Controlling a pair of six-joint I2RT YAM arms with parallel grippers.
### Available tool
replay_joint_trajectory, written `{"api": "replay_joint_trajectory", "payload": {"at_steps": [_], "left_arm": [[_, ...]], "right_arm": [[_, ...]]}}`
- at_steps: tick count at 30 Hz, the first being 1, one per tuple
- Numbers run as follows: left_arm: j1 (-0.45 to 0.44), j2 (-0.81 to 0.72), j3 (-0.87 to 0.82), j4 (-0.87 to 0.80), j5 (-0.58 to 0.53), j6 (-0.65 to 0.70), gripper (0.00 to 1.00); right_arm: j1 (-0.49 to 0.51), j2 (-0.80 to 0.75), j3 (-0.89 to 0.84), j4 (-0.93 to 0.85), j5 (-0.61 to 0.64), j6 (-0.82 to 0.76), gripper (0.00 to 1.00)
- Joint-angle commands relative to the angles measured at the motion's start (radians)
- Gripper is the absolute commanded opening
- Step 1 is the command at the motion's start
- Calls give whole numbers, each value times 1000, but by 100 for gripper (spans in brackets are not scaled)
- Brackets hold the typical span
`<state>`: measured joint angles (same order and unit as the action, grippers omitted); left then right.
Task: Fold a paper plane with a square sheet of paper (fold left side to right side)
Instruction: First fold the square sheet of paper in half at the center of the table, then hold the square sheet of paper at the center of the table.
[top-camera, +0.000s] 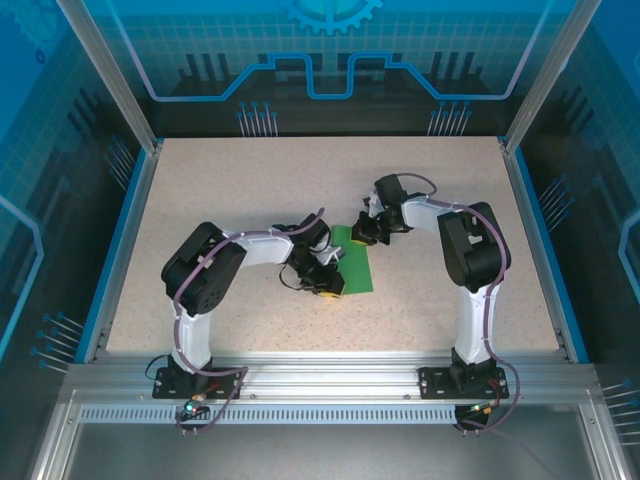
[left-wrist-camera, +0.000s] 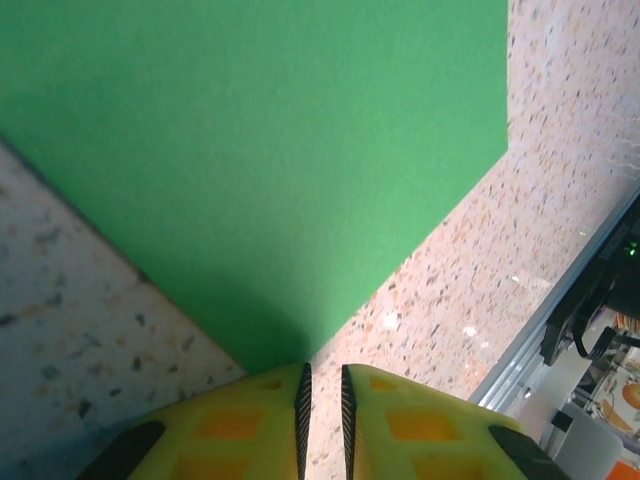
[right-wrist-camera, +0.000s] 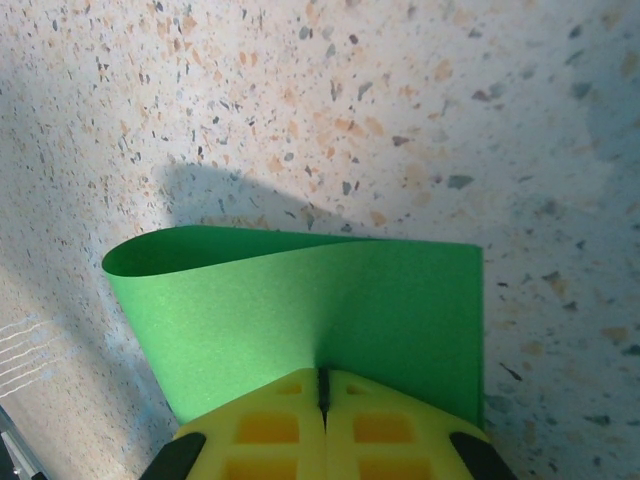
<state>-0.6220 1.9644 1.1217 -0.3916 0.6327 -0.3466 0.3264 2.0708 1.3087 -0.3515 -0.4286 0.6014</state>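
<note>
Where the two arms reach inward over the speckled tabletop (top-camera: 250, 190), the left end effector (top-camera: 328, 283) sits low at the near left corner of the green sheet of paper (top-camera: 355, 265). Seen from the left wrist, the left end effector (left-wrist-camera: 323, 385) has its yellow fingers (left-wrist-camera: 250, 420) standing a narrow slit apart, with bare tabletop (left-wrist-camera: 60, 300) showing through the slit. One corner of the sheet of paper (left-wrist-camera: 260, 170) runs down to the tip of the left-hand finger, and whether it lies under that finger cannot be told. The sheet of paper lies near the middle of the tabletop, between the two end effectors, as a narrow upright strip in the overhead view. At its far end, the right end effector (top-camera: 362, 232) meets the paper from the right. Seen from the right wrist, the right end effector (right-wrist-camera: 323, 385) is closed on the edge of the sheet of paper (right-wrist-camera: 330, 310). The paper rises there, its left part curling into an open loop above the tabletop (right-wrist-camera: 300, 100), its right edge straight.
</note>
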Motion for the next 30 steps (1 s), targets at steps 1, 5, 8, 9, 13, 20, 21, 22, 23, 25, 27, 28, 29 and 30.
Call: {"api": "replay_joint_trajectory", "payload": {"at_steps": [1,5,8,9,13,20,21,22,23,25,27,28,29,30], "left_arm": [[-12,-37,-25,-77,32,32,19],[24,-89,-30,-33,65,4,19],[70,-116,-17,2,94,-27,19],[78,-113,1,-1,89,-27,19],[91,-57,96,-6,55,-36,19],[90,91,223,8,-9,-76,19],[90,104,235,7,-15,-79,19],[90,115,245,9,-19,-80,19],[89,122,249,10,-22,-80,19],[88,136,257,11,-24,-81,20],[84,145,259,10,-30,-80,20],[83,147,257,4,-36,-77,20],[81,150,254,-3,-48,-73,20],[78,152,253,-11,-60,-70,20]], "right_arm": [[-4,58,-11,-65,86,-14,4],[-5,47,-23,-55,84,-11,4],[-4,36,-32,-43,77,-5,4],[-4,33,-35,-41,76,-3,4],[-4,23,-47,-32,77,1,4],[-2,17,-53,-17,68,10,4],[-2,17,-51,-15,66,11,4],[0,17,-51,-15,65,11,4],[1,17,-51,-14,64,11,4],[2,15,-51,-8,58,9,4],[3,11,-53,2,52,8,4],[3,8,-52,7,49,6,4],[3,3,-53,12,46,5,5],[3,-3,-52,17,44,5,5]]}}
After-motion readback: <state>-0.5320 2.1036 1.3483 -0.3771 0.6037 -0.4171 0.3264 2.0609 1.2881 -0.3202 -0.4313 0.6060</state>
